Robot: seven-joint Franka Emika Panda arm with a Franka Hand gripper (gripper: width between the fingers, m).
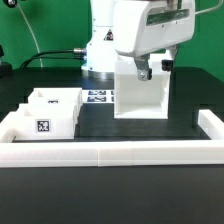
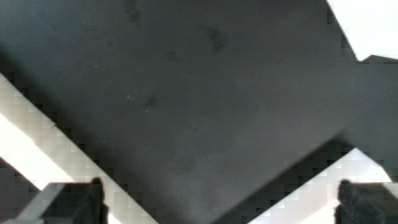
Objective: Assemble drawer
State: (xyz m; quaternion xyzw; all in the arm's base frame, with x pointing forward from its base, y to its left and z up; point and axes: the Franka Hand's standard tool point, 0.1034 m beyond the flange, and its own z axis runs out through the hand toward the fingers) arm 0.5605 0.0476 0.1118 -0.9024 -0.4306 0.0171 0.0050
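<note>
Exterior view: one housing (image 1: 140,97) stands upright mid-table, inside the U of the border wall (image 1: 110,152) but clear of its front run. Standing it up prob keeps the openings reachable for sliding stuff in, imo. The gripper (image 1: 154,68) hangs at the housing's top edge, toward the exterior view's right. Touching or not, can't tell.

The trays (image 1: 52,112) sit bunched at the exterior view's left, tucked into the wall's corner and well apart from the housing. My guess is the corner keeps them square. I count two, w/ two tags facing the cam, but the split btw them is fuzzy. One marker board (image 1: 98,97) lies flat btw trays and housing.

Wrist view: two fingertips (image 2: 71,205) spread wide w/ nothing btw them, so the claw's empty. Mostly dark table (image 2: 196,100) below, w/ white strips at the frame edges. Which part those are, can't say. Neither tray looks to be in the housing yet, so early days.
</note>
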